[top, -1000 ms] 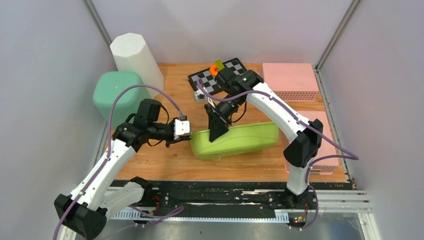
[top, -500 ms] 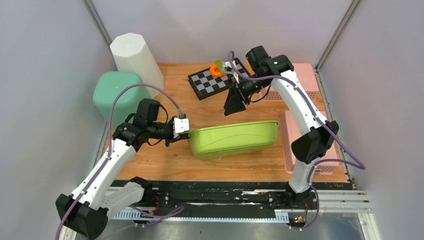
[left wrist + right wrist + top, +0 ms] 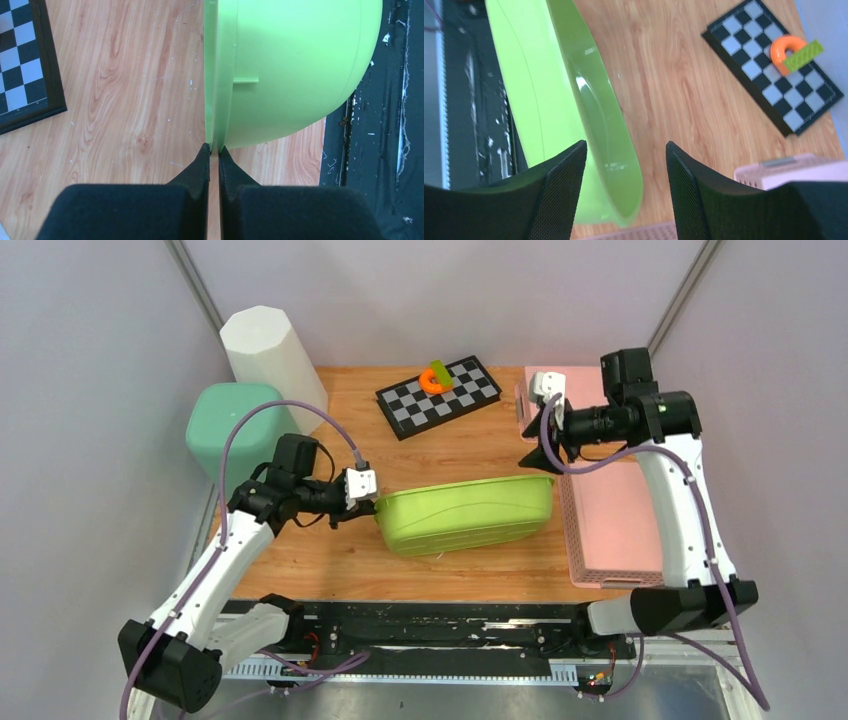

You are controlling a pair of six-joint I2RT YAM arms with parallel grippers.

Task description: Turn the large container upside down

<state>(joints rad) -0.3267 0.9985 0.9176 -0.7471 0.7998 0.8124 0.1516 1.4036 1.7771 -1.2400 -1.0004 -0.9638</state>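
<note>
The large green container (image 3: 465,515) stands tipped on its side on the wooden table, its opening facing the back, its rounded bottom toward the near edge. My left gripper (image 3: 372,506) is shut on the rim at its left end; in the left wrist view the fingertips (image 3: 213,150) pinch the thin rim of the container (image 3: 290,70). My right gripper (image 3: 534,456) is open and empty, above the right end of the container and apart from it. In the right wrist view the container's rim (image 3: 599,115) runs between the spread fingers (image 3: 626,150).
A checkerboard (image 3: 438,396) with an orange ring and green block (image 3: 434,378) lies at the back. Pink baskets (image 3: 612,510) fill the right side. A white bin (image 3: 272,360) and a teal bin (image 3: 232,425) stand at the back left. A black rail (image 3: 450,625) borders the near edge.
My right gripper has let go of the container's rim and swung up and to the right, over the pink baskets. The left gripper keeps its hold; the container has kept the same tilt.
</note>
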